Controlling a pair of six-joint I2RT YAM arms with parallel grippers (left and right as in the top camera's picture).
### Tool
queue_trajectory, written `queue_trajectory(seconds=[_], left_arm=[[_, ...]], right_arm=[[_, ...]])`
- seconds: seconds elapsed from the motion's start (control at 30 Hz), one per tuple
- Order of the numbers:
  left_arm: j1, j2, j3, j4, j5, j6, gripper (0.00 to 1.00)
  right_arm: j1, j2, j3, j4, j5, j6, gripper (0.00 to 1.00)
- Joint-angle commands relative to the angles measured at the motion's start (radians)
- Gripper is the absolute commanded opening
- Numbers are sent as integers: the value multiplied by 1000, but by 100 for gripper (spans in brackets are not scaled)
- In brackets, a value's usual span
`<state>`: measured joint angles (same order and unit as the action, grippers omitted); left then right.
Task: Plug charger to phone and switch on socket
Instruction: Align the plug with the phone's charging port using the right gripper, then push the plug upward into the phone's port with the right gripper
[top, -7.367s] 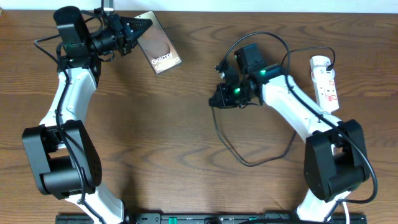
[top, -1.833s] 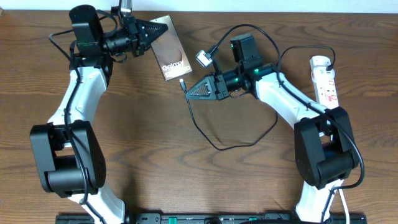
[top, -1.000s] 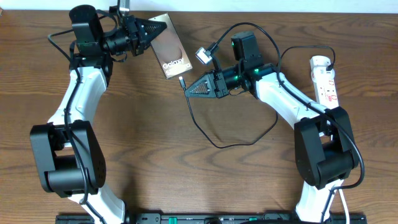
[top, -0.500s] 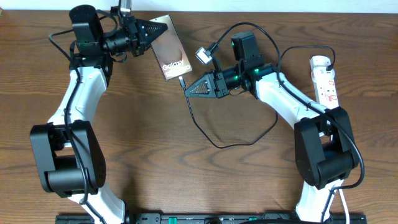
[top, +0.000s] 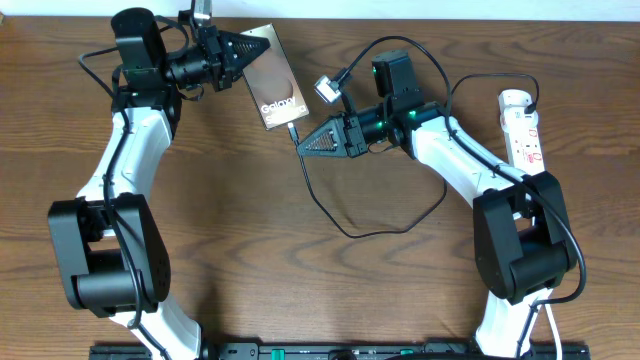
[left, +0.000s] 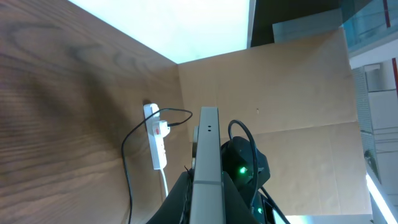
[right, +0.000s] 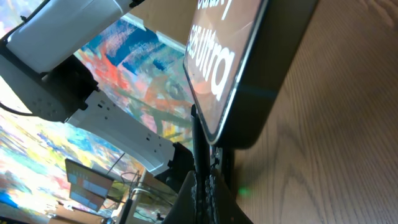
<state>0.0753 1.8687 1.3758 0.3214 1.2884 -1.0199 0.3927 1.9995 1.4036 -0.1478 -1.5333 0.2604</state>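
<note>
Up at the top left of the overhead frame, my left gripper (top: 255, 45) is clamped tight on the upper end of the phone (top: 275, 88). The phone runs slantwise down and to the right from those fingers, its dark face up and its white lettering readable near the lower end. My left wrist view shows the same slab edge-on, rising up the middle of the frame between my two fingers, so the grip is plain there too.

Right of centre in the overhead frame, my right gripper (top: 303, 147) points left, its narrow fingers pinched together on the charger (top: 360, 236) close to its end. From that pinch the short last piece rises to the connector tip (top: 292, 128), which meets the phone's lower short edge. My right wrist view shows the thin black piece coming straight up from between my fingers to the rounded corner of the phone, just beside the "S25 Ultra" lettering. Whether the tip is fully seated in the port I cannot tell.

Below my right gripper the rest of the charger hangs down in a wide loop across the lower middle of the wooden table (top: 300, 300) and climbs back up toward the right.

Over at the far right edge of the overhead frame lies the socket (top: 524, 130), white with red markings, lengthwise up and down the frame, well apart from both of my grippers. A black lead enters it near its top end.
</note>
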Motion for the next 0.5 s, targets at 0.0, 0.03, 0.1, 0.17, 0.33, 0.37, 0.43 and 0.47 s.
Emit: queue_trajectory(seconds=[0.0, 0.03, 0.1, 0.17, 0.33, 0.37, 0.43, 0.47], left_arm=[[-9, 2, 16, 11, 39, 5, 7], [-9, 2, 16, 11, 39, 5, 7], [-9, 2, 16, 11, 39, 5, 7], [-9, 2, 16, 11, 39, 5, 7], [-9, 2, 16, 11, 39, 2, 7], [-10, 2, 16, 11, 39, 2, 7], [-10, 2, 16, 11, 39, 2, 7], [-10, 2, 16, 11, 39, 2, 7]], right_arm=[[-5, -32, -3, 2, -17, 9, 1], [-5, -32, -3, 2, -17, 9, 1], [-5, -32, -3, 2, -16, 9, 1], [-5, -32, -3, 2, -13, 9, 1], [-4, -32, -3, 2, -10, 9, 1], [-3, -32, -3, 2, -9, 9, 1], [1, -32, -3, 2, -2, 9, 1], [2, -32, -3, 2, -2, 9, 1]])
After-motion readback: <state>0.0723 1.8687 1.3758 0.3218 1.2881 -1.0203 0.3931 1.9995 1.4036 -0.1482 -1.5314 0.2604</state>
